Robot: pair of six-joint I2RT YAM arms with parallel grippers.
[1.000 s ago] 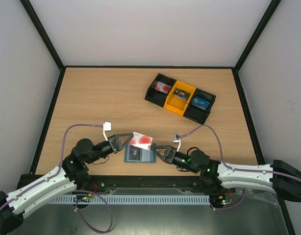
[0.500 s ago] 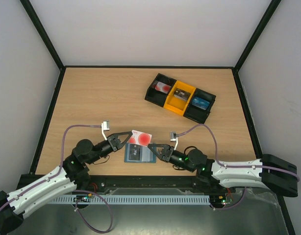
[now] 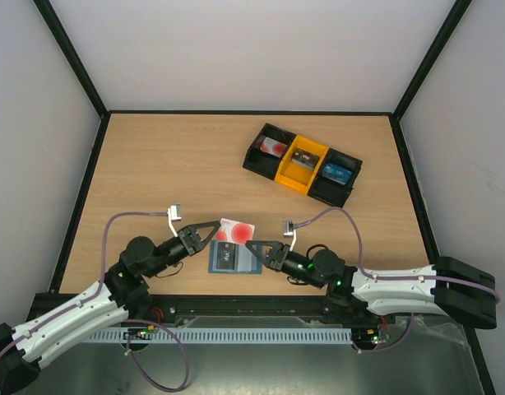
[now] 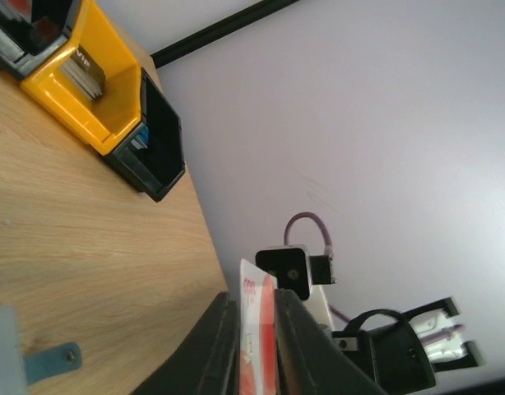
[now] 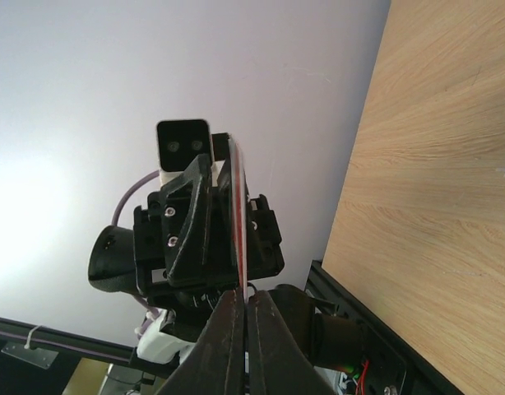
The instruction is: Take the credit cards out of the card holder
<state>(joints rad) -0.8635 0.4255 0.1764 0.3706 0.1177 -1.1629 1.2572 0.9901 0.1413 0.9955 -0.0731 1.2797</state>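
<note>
A white credit card with red marks [image 3: 237,232] hangs well above the table, over the far edge of the dusty-blue card holder [image 3: 233,260]. My left gripper [image 3: 215,227] is opening at the card's left end; in the left wrist view the card [image 4: 257,329] stands edge-up between the fingers. My right gripper [image 3: 252,244] is shut on the card's right corner. The right wrist view shows the card [image 5: 236,197] edge-on, running from my right gripper [image 5: 244,295] to the left one. The holder lies flat on the table, its short tab [image 4: 51,360] pointing right.
A black-and-yellow three-bin tray [image 3: 290,171] sits at the back right, with a red-and-white card [image 3: 274,146], a dark one [image 3: 303,158] and a blue one [image 3: 336,172] in its bins. The black frame rail [image 3: 261,306] runs along the near edge.
My right gripper has moved left to the card and shut on its corner. The card has tipped a little flatter; the left gripper has begun to open.
</note>
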